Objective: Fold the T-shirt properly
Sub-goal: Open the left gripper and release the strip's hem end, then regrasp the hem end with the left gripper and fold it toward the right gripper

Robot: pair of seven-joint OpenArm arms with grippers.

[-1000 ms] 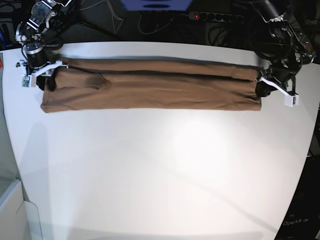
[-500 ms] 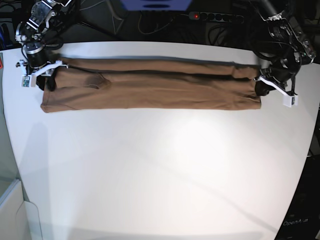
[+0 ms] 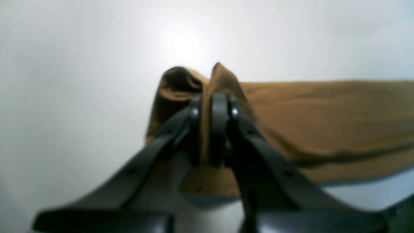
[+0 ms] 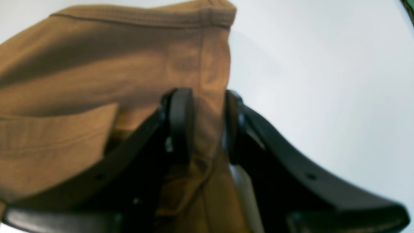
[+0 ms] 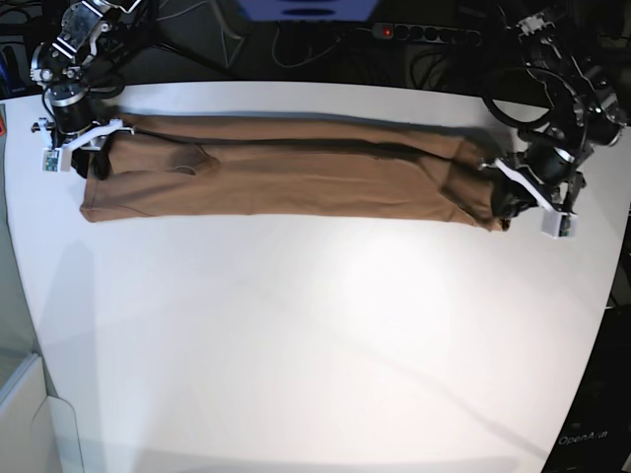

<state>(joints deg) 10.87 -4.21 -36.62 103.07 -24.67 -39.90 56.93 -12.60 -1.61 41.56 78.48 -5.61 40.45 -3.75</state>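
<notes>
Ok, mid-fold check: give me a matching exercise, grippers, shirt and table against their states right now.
Things:
1. left gripper
2. right gripper
3. T-shirt
4. table

States:
A. white and bare toward the near side
B. folded into a long tan band
C. pinched tight on bunched cloth
D. jaws apart, a cloth edge between them

Pairs: 1-C, 2-D, 3-B, 4-A
</notes>
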